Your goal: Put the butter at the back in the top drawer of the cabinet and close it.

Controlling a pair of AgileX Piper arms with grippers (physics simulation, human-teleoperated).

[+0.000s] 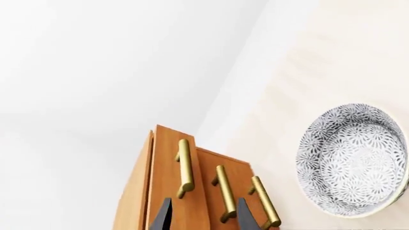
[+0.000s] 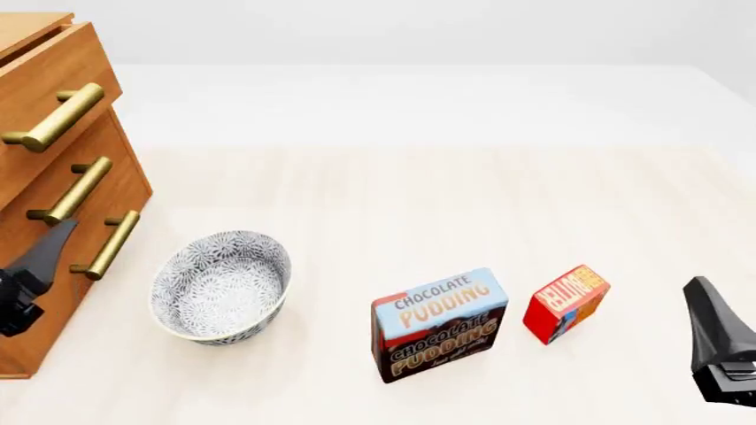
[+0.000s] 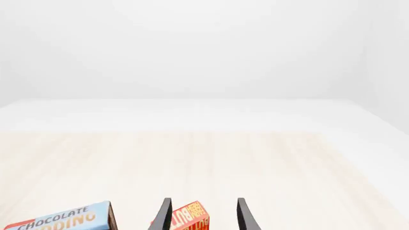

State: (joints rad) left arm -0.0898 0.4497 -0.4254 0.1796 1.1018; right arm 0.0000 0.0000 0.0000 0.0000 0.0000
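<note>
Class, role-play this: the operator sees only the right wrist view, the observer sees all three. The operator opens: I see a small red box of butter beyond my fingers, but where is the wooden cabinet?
Observer: The light brown wooden cabinet stands at the left edge of the table in the front view.
Operator: Is its top drawer open?
Observer: The top drawer juts out past the two below it, so it looks partly open.
Operator: What lies between the butter and the cabinet that I cannot see?
Observer: A grey-and-white patterned bowl sits just right of the cabinet.
</note>
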